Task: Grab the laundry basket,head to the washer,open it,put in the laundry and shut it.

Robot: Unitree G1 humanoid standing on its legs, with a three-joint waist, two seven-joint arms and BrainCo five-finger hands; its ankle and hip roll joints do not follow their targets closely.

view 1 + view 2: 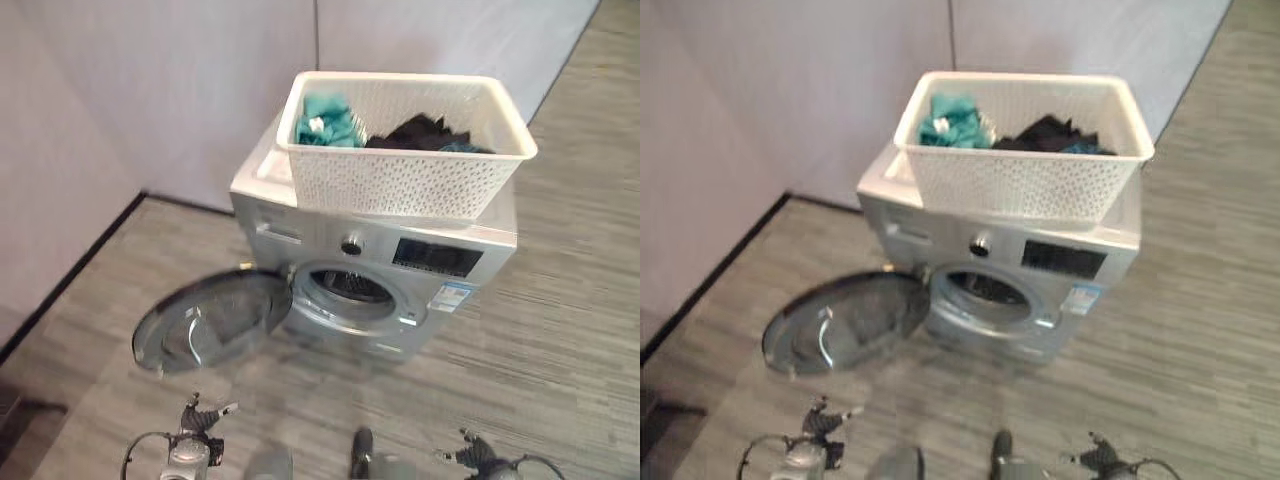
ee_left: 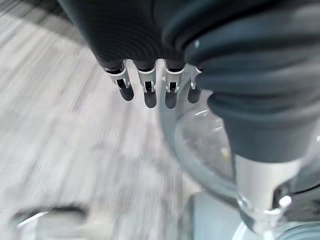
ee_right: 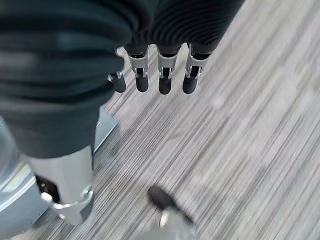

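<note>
A white perforated laundry basket point(image 1: 400, 185) stands on top of the silver front-loading washer point(image 1: 462, 322). In it lie a teal cloth point(image 1: 330, 120) and dark clothes point(image 1: 425, 132). The washer's round door point(image 1: 215, 320) is swung wide open to the left, and the drum opening point(image 1: 350, 288) shows dark inside. My left hand point(image 2: 150, 92) hangs with straight fingers, holding nothing, close to the door's glass point(image 2: 200, 145). My right hand point(image 3: 165, 80) hangs open over the bare floor.
Grey partition walls point(image 1: 150, 90) stand behind the washer and along the left, with a dark baseboard point(image 1: 70, 275) at the floor. Grey wood-grain floor point(image 1: 560, 330) stretches in front of the washer and to its right.
</note>
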